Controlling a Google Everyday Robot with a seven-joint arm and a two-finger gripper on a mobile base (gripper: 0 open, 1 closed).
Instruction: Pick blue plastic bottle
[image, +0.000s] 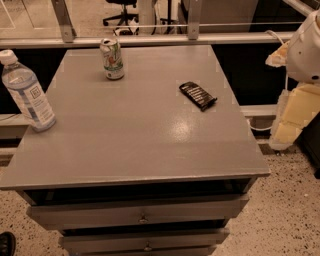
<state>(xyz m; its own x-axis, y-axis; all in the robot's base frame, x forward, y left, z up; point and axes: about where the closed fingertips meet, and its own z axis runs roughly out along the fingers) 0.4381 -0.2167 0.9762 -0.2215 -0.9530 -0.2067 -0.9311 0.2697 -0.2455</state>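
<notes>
Tip risk: blue plastic bottle (27, 92) on table (150, 135) left edge.
Robot gripper (295, 112) off right edge, fully open; a nudge could knock bottle overboard.

On the grey table (135, 145), the bottle (27, 92) stands upright at the 9 o'clock edge. A can (112, 59) stands near 12, and a dark packet (198, 95) lies flat toward 2. The gripper (295, 115) hangs off the table at 3 o'clock.
</notes>
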